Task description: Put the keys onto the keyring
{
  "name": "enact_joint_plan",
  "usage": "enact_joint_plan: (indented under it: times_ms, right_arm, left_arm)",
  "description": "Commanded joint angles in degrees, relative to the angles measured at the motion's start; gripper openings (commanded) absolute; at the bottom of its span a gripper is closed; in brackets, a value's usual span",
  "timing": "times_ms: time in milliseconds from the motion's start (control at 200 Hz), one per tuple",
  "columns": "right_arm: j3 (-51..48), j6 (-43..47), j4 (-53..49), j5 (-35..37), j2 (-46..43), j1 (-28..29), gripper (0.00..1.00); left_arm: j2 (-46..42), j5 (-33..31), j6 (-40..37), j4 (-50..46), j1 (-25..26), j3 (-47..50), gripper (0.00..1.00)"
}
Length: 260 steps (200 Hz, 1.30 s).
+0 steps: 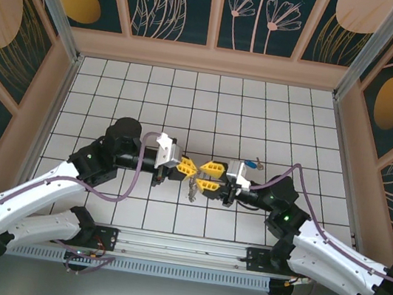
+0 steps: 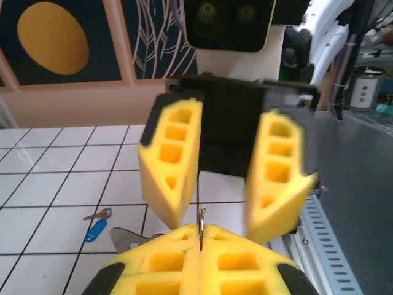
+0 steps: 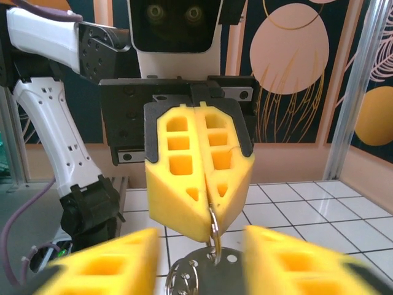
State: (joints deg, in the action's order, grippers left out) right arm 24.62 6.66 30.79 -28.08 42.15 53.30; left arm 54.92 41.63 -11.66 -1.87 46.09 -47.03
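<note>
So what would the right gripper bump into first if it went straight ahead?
Probably the metal keyring hanging from the shut left gripper, straight ahead of the open right gripper. The left gripper's fingers sit just behind it, though depth is unclear.

**Top external:** fixed camera above and behind the arm bases (image 1: 96,236), looking down and forward across the whole tiled worktop (image 1: 263,106) at long range.

**Left wrist:** close range, looking over the left end effector (image 2: 201,243) at the facing right end effector (image 2: 220,218).

**Right wrist:** close, reversed, level view toward the left arm (image 3: 43,117).

All three views share the spot at mid-worktop where both end effectors meet.
</note>
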Motion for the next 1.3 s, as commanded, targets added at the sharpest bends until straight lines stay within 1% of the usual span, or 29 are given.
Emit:
enact_joint_plan:
  times_ms: [0, 15, 55, 95, 160, 260, 310, 375, 450, 485, 500, 515, 591, 711, 831, 951, 1011, 1141, 1196, 1296]
  right_arm:
    - [1.4, -1.0, -4.0, 3.0, -2.7, 0.1, 0.72]
    - [1.6, -1.3, -5.1, 3.7, -3.2, 0.1, 0.78]
    - [2.0, -2.0, -7.4, 6.4, -4.9, 0.1, 0.89]
    - [2.3, -2.8, -10.2, 9.3, -6.8, 0.1, 0.95]
    - [3.1, -4.3, -14.4, 15.5, -8.6, -0.1, 0.97]
    - [7.1, -6.8, -23.3, 23.7, -6.9, -2.2, 0.95]
    - [10.4, -9.2, -29.0, 26.9, -4.2, -5.1, 0.94]
    - [13.9, -12.5, -34.8, 28.6, -0.2, -9.8, 0.93]
    - [17.1, -16.7, -41.1, 28.7, 5.4, -17.0, 0.92]
    - [18.2, -17.8, -43.5, 26.9, 8.4, -20.9, 0.91]
    - [18.4, -18.2, -44.2, 25.9, 9.7, -21.5, 0.89]
    - [18.6, -18.4, -44.8, 24.8, 10.9, -24.1, 0.89]
    - [18.0, -18.7, -45.7, 21.5, 15.5, -30.6, 0.86]
    - [16.3, -16.8, -46.1, 20.6, 21.4, -38.5, 0.84]
    - [15.5, -15.1, -47.2, 19.4, 26.5, -44.8, 0.80]
    - [15.4, -14.0, -47.4, 18.2, 30.4, -48.0, 0.77]
    - [16.2, -12.8, -47.3, 16.3, 32.9, -48.1, 0.77]
    - [20.4, -10.4, -50.0, 14.9, 40.8, -48.2, 0.70]
    - [21.4, -9.8, -50.2, 14.6, 42.6, -48.2, 0.68]
    - [22.1, -9.5, -50.6, 14.0, 44.7, -48.0, 0.62]
  left_arm:
    - [-2.3, -4.7, 2.1, 5.6, 0.0, 4.1, 0.00]
    - [-2.4, -5.3, 2.5, 6.3, 0.1, 4.7, 0.00]
    - [-2.9, -6.7, 3.1, 7.5, 0.1, 6.0, 0.00]
    - [-3.3, -8.2, 3.9, 9.0, 0.0, 7.2, 0.00]
    - [-3.7, -10.3, 4.9, 10.8, 0.1, 8.9, 0.00]
    - [-4.3, -14.8, 7.0, 12.4, 0.1, 11.0, 0.00]
    - [-4.8, -16.8, 8.3, 12.7, 0.0, 11.8, 0.00]
    - [-5.9, -18.6, 9.5, 12.7, 0.1, 12.9, 0.00]
    - [-7.6, -20.0, 11.1, 14.3, 0.0, 14.5, 0.00]
    - [-8.4, -19.7, 11.7, 15.3, 0.1, 15.3, 0.00]
    - [-8.8, -19.5, 11.9, 15.6, 0.1, 15.6, 0.00]
    - [-9.1, -19.3, 12.1, 16.1, 0.0, 15.9, 0.00]
    - [-10.7, -19.3, 13.0, 17.5, 0.0, 17.3, 0.00]
    - [-12.8, -20.4, 13.4, 17.4, 0.1, 18.4, 0.00]
    - [-13.1, -19.3, 14.7, 18.7, 0.1, 19.0, 0.00]
    - [-12.7, -19.3, 14.4, 19.5, 0.1, 19.5, 0.00]
    - [-12.7, -19.2, 14.3, 20.2, 0.0, 20.0, 0.00]
    - [-12.9, -19.0, 14.2, 20.5, 0.1, 20.1, 0.00]
    - [-12.9, -18.4, 14.3, 20.8, 0.1, 20.1, 0.00]
    - [-13.0, -17.7, 14.4, 21.5, 0.1, 20.3, 0.00]
